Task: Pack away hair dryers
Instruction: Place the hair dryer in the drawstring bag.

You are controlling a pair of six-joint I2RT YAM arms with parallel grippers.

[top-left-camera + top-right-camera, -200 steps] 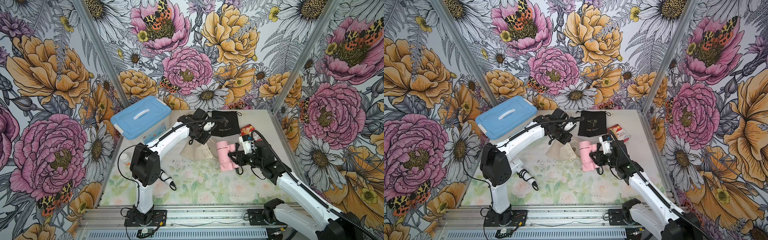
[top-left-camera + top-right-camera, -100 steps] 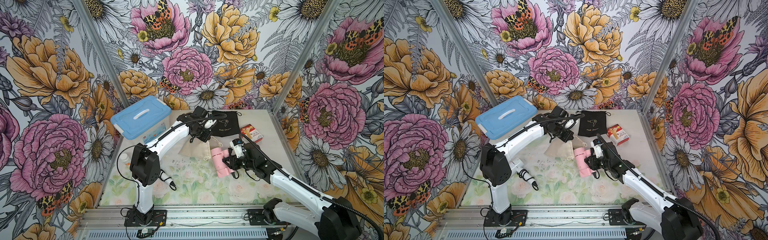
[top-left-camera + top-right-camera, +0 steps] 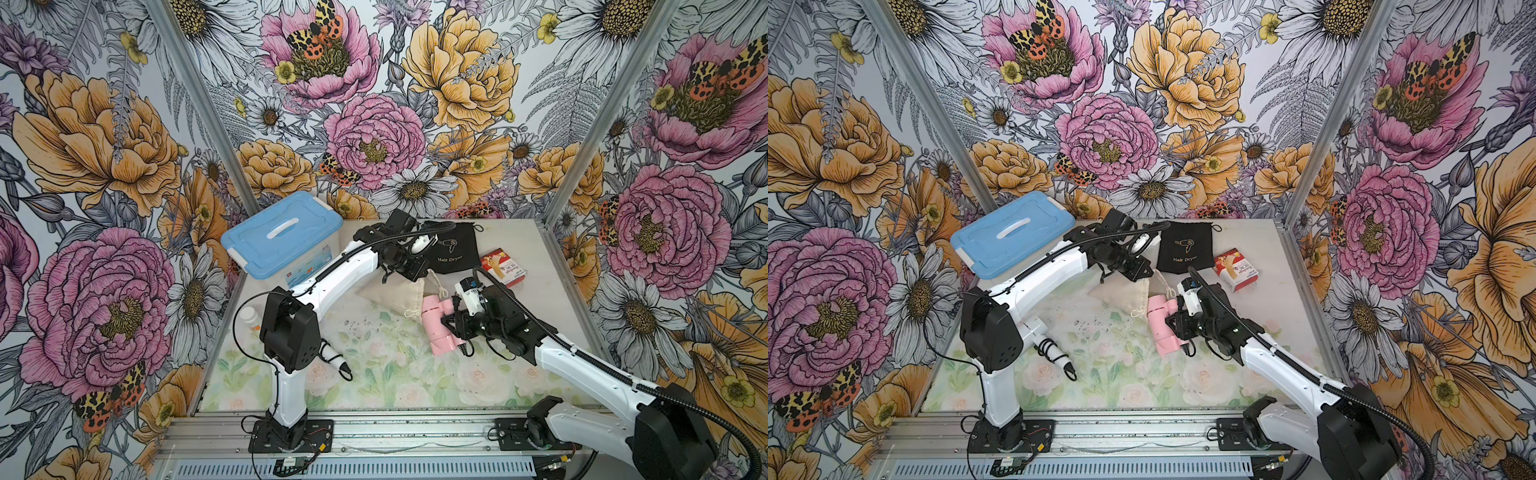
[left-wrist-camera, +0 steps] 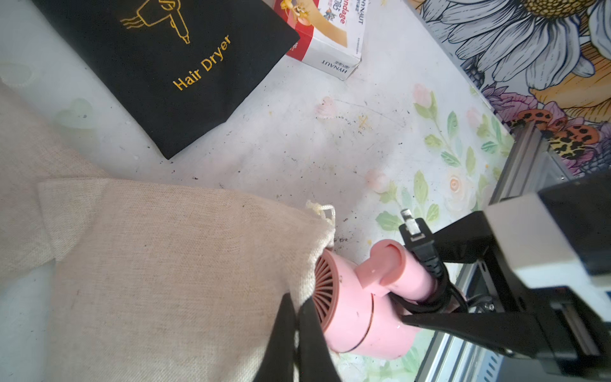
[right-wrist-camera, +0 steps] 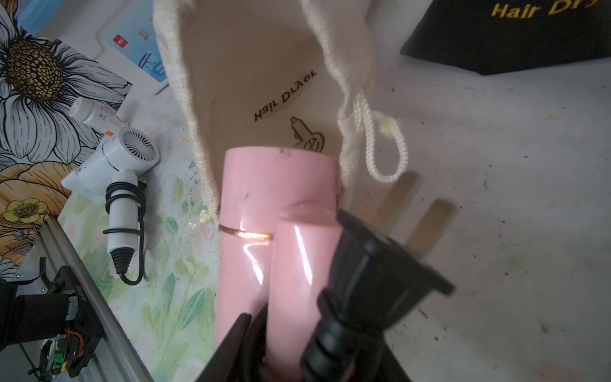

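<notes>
Right claw (image 4: 426, 281) clamps pink dryer (image 4: 357, 317) handle, its end at beige pouch (image 4: 182, 264) mouth; left claw (image 4: 297, 330) pinches pouch rim.

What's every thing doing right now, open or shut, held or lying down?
blue box: lid on.
beige pouch: mouth open.
black pouch: lying flat.
pink hair dryer: held, end at pouch mouth.
white hair dryer: lying, cord wound.
left gripper: shut on beige pouch.
right gripper: shut on pink hair dryer.
</notes>
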